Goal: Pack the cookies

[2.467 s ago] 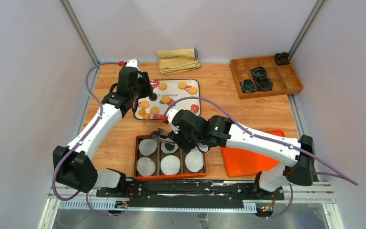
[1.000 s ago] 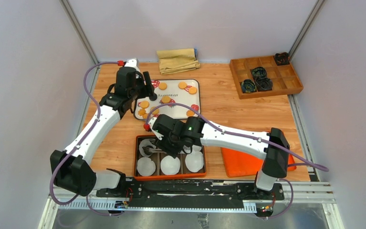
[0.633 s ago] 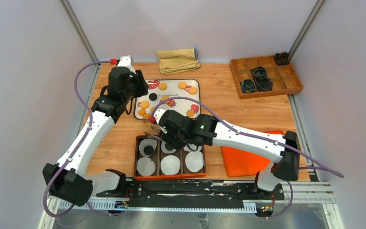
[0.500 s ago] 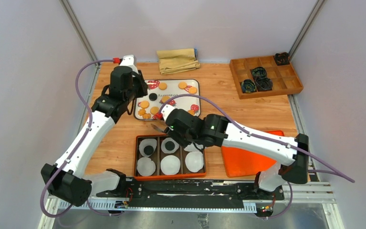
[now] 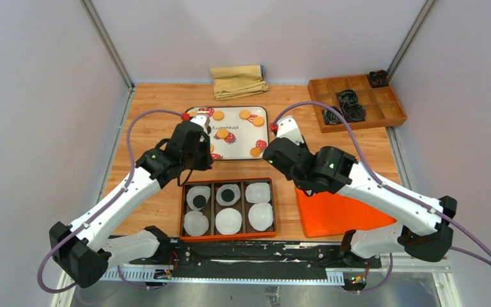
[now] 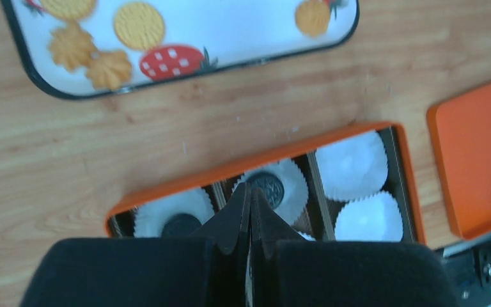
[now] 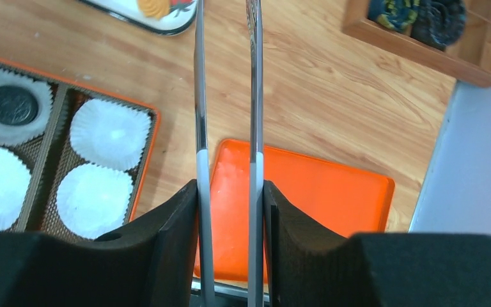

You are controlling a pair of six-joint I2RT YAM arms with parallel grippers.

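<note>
Golden cookies [image 5: 250,115] lie on the white strawberry-print tray [image 5: 240,131], seen also as golden cookies [image 6: 139,25] in the left wrist view. The orange box [image 5: 229,182] holds white paper liners. One black cookie [image 5: 199,201] sits in the far-left liner, another black cookie [image 5: 228,194] in the far-middle one. My left gripper [image 6: 250,193] is shut and empty, hovering between tray and box at the left gripper [image 5: 199,161]. My right gripper [image 7: 228,192] is shut on metal tongs [image 7: 254,96]. Their tips run out of view, and nothing shows between the arms.
An orange lid [image 5: 332,211] lies right of the box, under the right arm. A wooden compartment tray [image 5: 358,105] with dark items stands at the far right. A folded tan cloth [image 5: 238,80] lies at the back edge.
The right arm pulled back from the box to the right, leaving black cookies in two far liners. My left gripper moved from the strawberry tray toward the box and shut.
</note>
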